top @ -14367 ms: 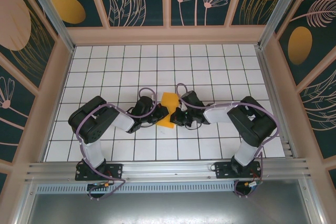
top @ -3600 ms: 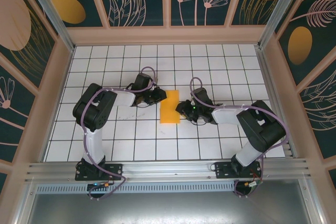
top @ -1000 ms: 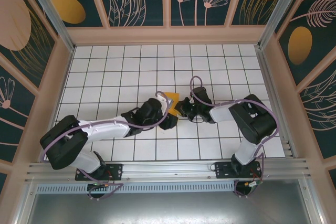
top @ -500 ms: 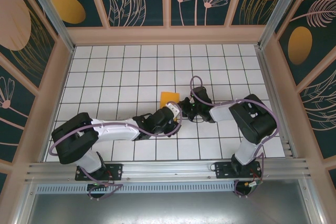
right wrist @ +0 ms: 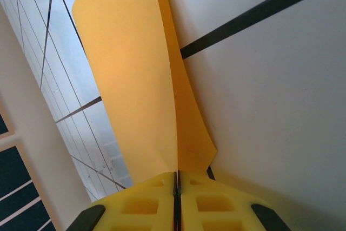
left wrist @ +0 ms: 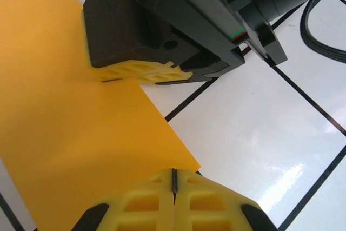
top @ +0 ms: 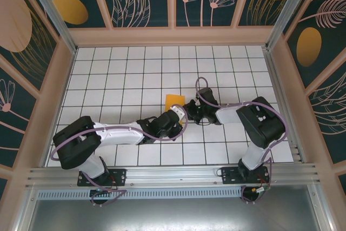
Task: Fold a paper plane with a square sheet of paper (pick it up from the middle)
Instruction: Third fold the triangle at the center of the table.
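Jaws of the left gripper (left wrist: 174, 174) are pressed together over the near edge of the folded orange-yellow square sheet of paper (left wrist: 75, 133); pinching cannot be confirmed. Farther off, mid-table, its right edge is clamped by the shut right gripper (right wrist: 176, 176).

Black-white arms (top: 116, 132), purple cables (top: 198, 84), yellow jaws

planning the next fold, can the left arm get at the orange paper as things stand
Probably yes: the left fingers are shut on a corner of the paper; the right fingers grip another edge, clear of them.
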Motion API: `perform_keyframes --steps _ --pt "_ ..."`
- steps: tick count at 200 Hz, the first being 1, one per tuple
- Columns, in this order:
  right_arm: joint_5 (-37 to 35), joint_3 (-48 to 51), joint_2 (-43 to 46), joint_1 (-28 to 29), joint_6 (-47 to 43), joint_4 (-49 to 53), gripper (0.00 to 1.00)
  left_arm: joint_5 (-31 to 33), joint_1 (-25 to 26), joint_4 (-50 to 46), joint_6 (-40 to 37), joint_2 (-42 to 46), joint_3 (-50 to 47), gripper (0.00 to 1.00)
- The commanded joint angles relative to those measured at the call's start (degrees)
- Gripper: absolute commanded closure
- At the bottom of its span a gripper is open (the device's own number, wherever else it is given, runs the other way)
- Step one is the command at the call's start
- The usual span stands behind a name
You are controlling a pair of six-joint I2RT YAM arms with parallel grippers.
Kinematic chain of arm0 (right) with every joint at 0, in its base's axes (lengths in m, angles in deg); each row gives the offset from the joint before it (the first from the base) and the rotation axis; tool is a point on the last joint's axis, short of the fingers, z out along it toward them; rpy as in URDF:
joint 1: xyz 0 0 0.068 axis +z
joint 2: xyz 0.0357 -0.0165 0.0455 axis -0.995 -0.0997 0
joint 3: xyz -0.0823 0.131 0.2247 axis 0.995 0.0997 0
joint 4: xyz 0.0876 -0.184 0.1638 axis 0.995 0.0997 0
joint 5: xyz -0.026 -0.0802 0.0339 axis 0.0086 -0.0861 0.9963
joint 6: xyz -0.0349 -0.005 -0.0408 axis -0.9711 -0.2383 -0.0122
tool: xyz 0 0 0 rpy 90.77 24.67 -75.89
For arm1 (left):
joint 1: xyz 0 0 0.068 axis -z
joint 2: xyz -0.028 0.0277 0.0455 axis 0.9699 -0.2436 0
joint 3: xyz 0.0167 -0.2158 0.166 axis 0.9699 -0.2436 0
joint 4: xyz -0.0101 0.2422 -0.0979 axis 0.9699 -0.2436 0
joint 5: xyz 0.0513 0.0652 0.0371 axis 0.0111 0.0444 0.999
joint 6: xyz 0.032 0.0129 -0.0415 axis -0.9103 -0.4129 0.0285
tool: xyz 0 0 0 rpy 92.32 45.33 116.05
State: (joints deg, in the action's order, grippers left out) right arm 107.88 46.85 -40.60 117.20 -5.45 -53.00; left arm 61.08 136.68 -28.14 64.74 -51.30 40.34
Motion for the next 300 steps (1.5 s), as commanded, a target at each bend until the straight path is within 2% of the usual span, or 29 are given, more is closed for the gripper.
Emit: perform_keyframes --steps 1,31,35,42,54,62,78,90,130,152,184,219,261,275,287,300 --pt "0.70 -1.51 -0.04 -0.50 -2.07 2.36 0.88 2.17 0.40 -0.55 0.15 1.99 0.37 1.00" --pt "1.21 -1.68 0.24 -0.63 -2.28 1.89 0.89 0.56 0.40 0.30 0.16 3.84 -0.01 1.00" --pt "1.38 -1.67 0.19 -0.59 -2.19 1.73 0.89 0.03 0.40 0.61 0.03 4.33 -0.34 0.93" --pt "1.63 -1.64 0.07 -0.67 -2.05 1.38 0.89 -1.18 0.40 1.13 -0.26 5.01 -0.88 0.76" --pt "1.68 -1.73 0.12 -0.67 -1.87 1.26 0.89 -4.22 0.40 1.92 -1.15 5.23 -1.45 0.64" --pt "1.65 -1.77 0.02 -0.68 -1.95 1.34 0.89 -5.00 0.40 1.94 -1.26 4.48 -1.36 0.52" --pt "1.55 -1.75 0.11 -0.72 -2.00 1.44 0.89 -4.29 0.52 1.34 -1.95 1.73 -0.25 0.50" --pt "1.54 -1.58 0.06 -0.73 -2.04 1.37 0.89 -2.11 0.84 0.69 -2.22 -0.37 1.03 0.42" --pt "1.85 -1.46 -0.37 -0.94 -2.11 1.27 0.88 2.06 1.27 0.14 -3.53 -3.37 2.21 0.39" --pt "1.92 -1.33 -0.38 -1.02 -2.22 1.23 0.88 3.95 1.37 -0.27 -3.47 -3.72 2.43 0.47" --pt "1.88 -1.34 -0.25 -1.24 -2.63 1.88 0.89 5.73 1.34 0.65 -3.28 -1.06 1.47 0.79" --pt "2.20 -1.86 -0.44 -1.24 -3.57 2.91 0.88 6.05 1.36 0.66 -3.38 0.07 1.34 1.00" --pt "2.30 -2.46 0.40 -1.28 -4.71 4.96 0.85 5.71 1.30 0.91 -2.75 0.76 1.33 1.00" --pt "1.49 -2.46 2.44 -1.28 -6.10 6.57 0.82 3.53 0.91 1.35 -2.34 1.35 1.07 1.00" --pt "-0.12 -2.61 5.18 -1.22 -8.02 9.13 0.78 0.86 0.10 1.51 -1.41 1.64 0.94 1.00" --pt "-0.48 -3.07 7.68 -3.13 -10.35 11.62 0.67 -2.89 -1.47 2.72 -0.06 2.18 -0.04 1.00"
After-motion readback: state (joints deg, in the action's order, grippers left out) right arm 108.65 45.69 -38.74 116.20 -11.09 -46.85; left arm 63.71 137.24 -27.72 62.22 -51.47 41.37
